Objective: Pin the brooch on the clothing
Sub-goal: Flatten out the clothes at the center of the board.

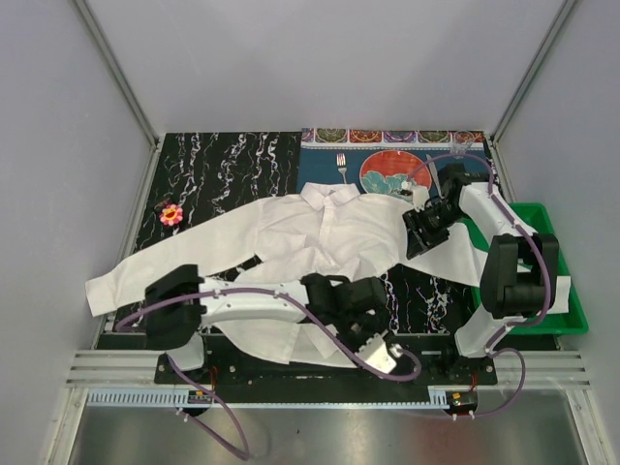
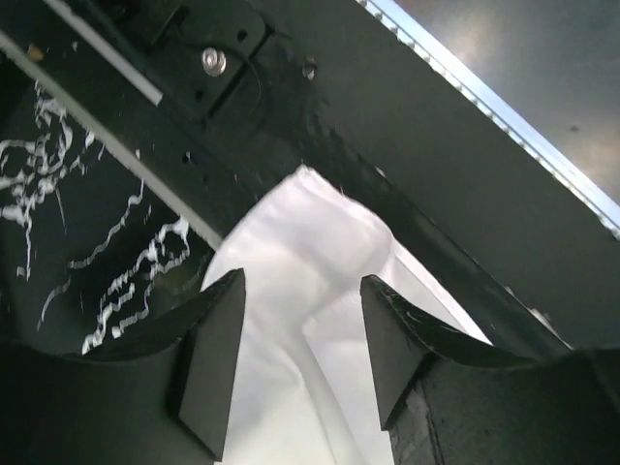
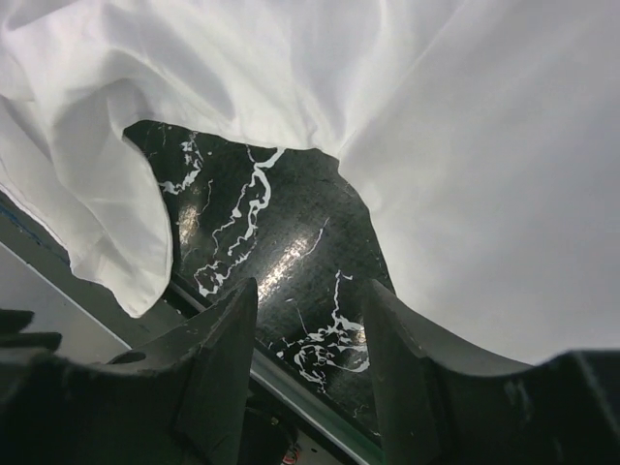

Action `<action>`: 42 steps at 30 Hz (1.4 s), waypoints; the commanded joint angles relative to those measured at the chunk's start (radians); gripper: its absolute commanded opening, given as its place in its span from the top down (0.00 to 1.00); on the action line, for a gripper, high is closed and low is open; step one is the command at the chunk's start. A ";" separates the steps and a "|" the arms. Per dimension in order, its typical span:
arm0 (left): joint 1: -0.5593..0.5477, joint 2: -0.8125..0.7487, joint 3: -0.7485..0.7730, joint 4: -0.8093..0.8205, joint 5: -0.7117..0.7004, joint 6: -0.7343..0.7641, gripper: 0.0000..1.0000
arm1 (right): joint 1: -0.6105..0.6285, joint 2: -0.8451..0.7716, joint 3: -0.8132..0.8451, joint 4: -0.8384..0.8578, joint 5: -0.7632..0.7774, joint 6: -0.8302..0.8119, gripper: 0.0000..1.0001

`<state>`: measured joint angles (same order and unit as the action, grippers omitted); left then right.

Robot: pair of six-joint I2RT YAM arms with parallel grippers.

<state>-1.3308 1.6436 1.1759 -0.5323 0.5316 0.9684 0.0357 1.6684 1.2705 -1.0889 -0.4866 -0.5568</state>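
On the black table [image 1: 223, 165], shirt [image 1: 329, 232] and brooch [image 1: 171, 215] apart.

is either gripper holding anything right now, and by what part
Nothing is gripped. The left gripper has its jaws open around a bottom corner of the shirt, not pinching it; the right gripper is open over the table.
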 commanded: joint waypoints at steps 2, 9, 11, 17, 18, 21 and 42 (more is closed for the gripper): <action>-0.031 0.175 0.207 -0.018 -0.021 0.093 0.51 | 0.003 0.042 -0.014 0.047 0.034 0.043 0.50; -0.071 0.288 0.284 -0.132 -0.036 0.347 0.48 | 0.003 0.059 -0.042 0.049 0.056 0.038 0.51; -0.079 0.312 0.288 -0.150 -0.036 0.389 0.46 | 0.003 0.060 -0.046 0.044 0.049 0.038 0.51; -0.085 0.393 0.347 -0.187 -0.024 0.447 0.46 | 0.001 0.057 -0.049 0.037 0.042 0.037 0.51; -0.088 0.401 0.355 -0.196 -0.024 0.460 0.46 | 0.003 0.062 -0.048 0.034 0.043 0.035 0.51; -0.090 0.429 0.370 -0.213 -0.036 0.486 0.48 | 0.001 0.067 -0.048 0.032 0.051 0.029 0.51; -0.201 0.242 0.502 -0.373 0.042 0.515 1.00 | 0.000 0.106 -0.028 0.066 0.120 0.018 0.54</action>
<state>-1.4761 2.0289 1.5970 -0.8928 0.4904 1.5051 0.0357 1.7763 1.2182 -1.0416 -0.3946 -0.5270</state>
